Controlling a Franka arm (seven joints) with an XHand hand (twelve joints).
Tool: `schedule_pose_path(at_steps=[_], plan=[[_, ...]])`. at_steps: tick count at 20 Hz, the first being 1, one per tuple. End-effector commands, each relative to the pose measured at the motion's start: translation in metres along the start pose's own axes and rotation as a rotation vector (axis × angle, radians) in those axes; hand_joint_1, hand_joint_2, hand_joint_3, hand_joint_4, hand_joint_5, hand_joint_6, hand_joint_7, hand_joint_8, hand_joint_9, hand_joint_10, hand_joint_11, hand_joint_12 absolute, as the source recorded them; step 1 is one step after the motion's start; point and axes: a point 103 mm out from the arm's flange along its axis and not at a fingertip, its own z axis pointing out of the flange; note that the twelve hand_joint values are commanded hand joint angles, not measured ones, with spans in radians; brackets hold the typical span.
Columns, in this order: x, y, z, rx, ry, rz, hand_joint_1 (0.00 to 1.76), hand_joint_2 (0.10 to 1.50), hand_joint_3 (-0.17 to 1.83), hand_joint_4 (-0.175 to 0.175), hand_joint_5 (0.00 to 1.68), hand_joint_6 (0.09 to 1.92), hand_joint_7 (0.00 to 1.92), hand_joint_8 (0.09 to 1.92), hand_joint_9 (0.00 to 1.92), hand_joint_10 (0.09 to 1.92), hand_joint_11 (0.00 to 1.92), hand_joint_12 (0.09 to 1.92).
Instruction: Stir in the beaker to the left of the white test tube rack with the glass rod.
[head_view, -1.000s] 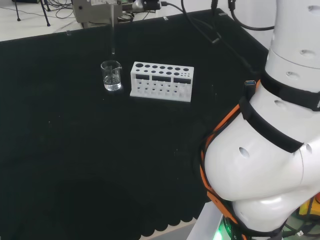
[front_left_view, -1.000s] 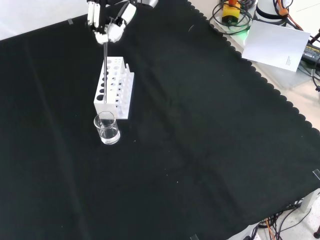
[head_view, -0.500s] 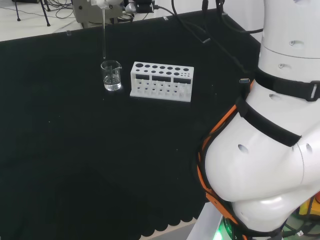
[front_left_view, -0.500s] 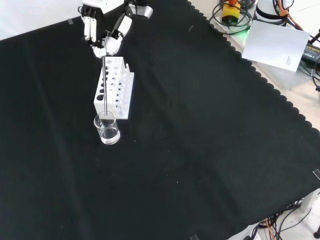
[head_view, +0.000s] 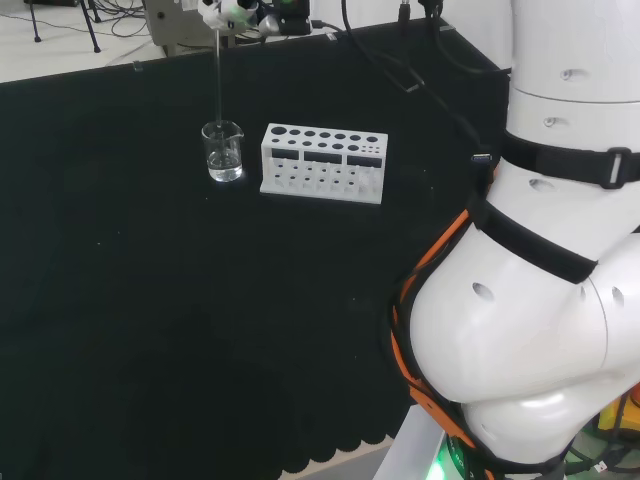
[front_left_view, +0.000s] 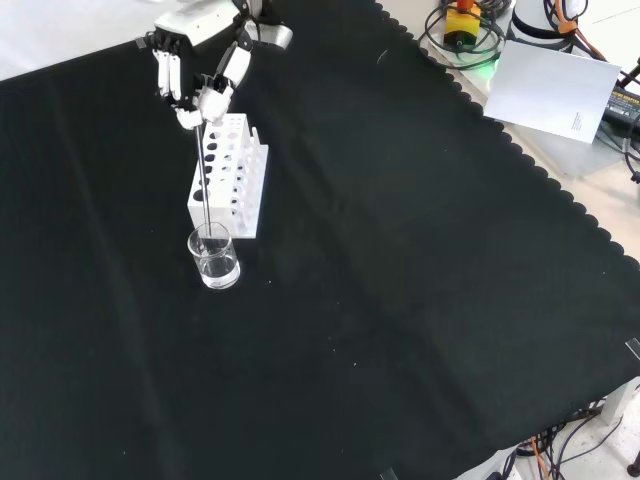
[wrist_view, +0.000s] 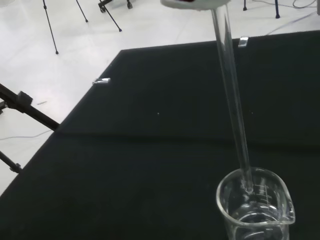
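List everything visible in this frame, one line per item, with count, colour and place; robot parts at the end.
beaker: one, clear glass with some clear liquid, on the cloth just in front of the rack in the front view, to its left in the head view.
glass rod: one, clear, about upright, lower tip at the beaker's mouth, upper end held by the robot hand.
white test tube rack: one, white, on the cloth.
black cloth: one, black, covers the bench.
sheet of paper: one, white, off the cloth at the front view's upper right.
robot hand: one, black and white, above the rack in the front view, fingers pinching the rod.
arm links: white, at the head view's right.
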Motion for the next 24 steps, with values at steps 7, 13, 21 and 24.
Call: schedule_pose_path(at_steps=[7, 13, 21, 24], plan=[[-0.018, 0.019, 0.035, 0.068, 0.027, 0.013, 1.31, 1.12, -0.17, -0.175, 1.29, 0.19, 1.15, 1.07, 1.73, 0.78, 1.76, 0.66], [-0.038, 0.02, 0.054, 0.109, 0.041, 0.031, 1.31, 1.12, -0.17, -0.175, 1.29, 0.19, 1.15, 1.08, 1.73, 0.79, 1.76, 0.66], [-0.038, 0.01, 0.055, 0.122, 0.033, 0.039, 1.31, 1.12, -0.17, -0.175, 1.29, 0.18, 1.15, 1.08, 1.73, 0.79, 1.76, 0.67], [-0.022, 0.008, 0.055, 0.12, 0.021, 0.019, 1.31, 1.12, -0.17, -0.175, 1.29, 0.18, 1.15, 1.08, 1.73, 0.79, 1.76, 0.67]])
